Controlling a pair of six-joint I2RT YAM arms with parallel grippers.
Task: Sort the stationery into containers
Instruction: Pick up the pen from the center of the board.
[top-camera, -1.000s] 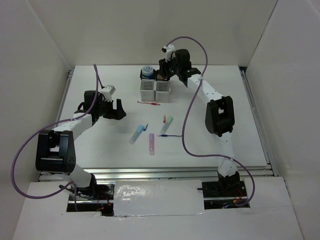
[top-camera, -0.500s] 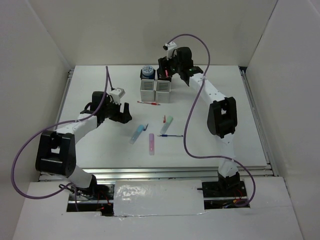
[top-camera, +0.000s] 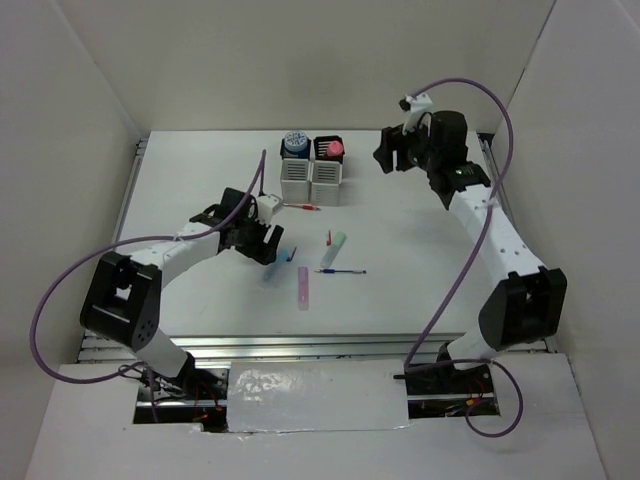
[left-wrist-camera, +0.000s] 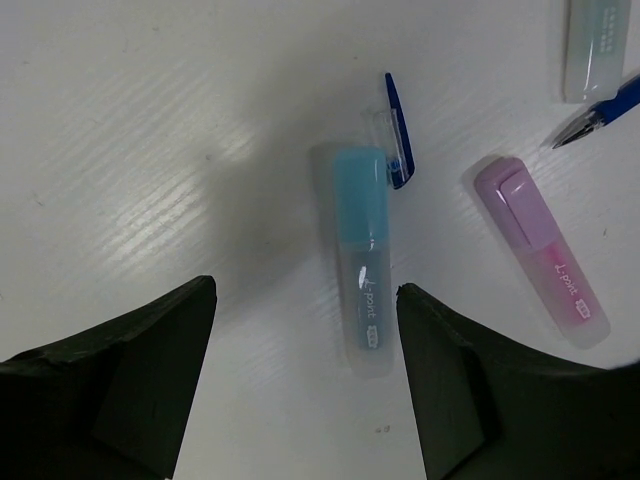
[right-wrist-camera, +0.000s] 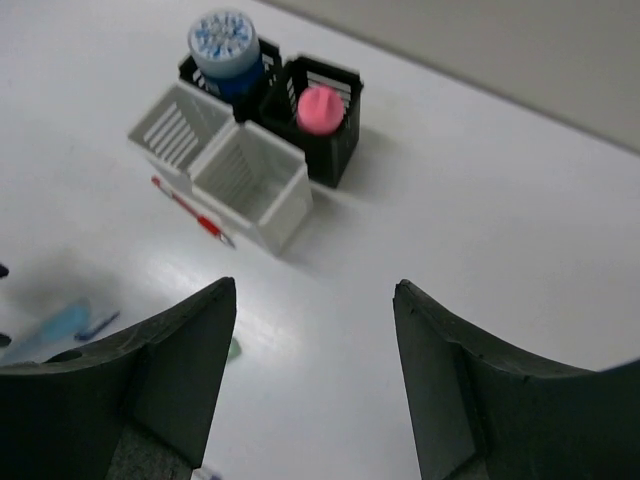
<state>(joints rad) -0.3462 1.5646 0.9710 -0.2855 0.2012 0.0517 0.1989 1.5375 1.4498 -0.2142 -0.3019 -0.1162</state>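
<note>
hovering with jaws spread, the left gripper sits above the blue stick, which lies flat — likely lined up for a pinch; the purple stick nearby crowds its right side. farther right, the right gripper, parted and empty, stands well clear of the containers.

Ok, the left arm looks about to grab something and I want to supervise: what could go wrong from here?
1. The blue stick lies off-centre under the open left gripper, nearer one finger, so closing may shove it sideways.
2. A small blue clip lies right by its cap end and could get caught or dragged.
3. The purple stick lies near that same finger, which might knock it on descending.
</note>
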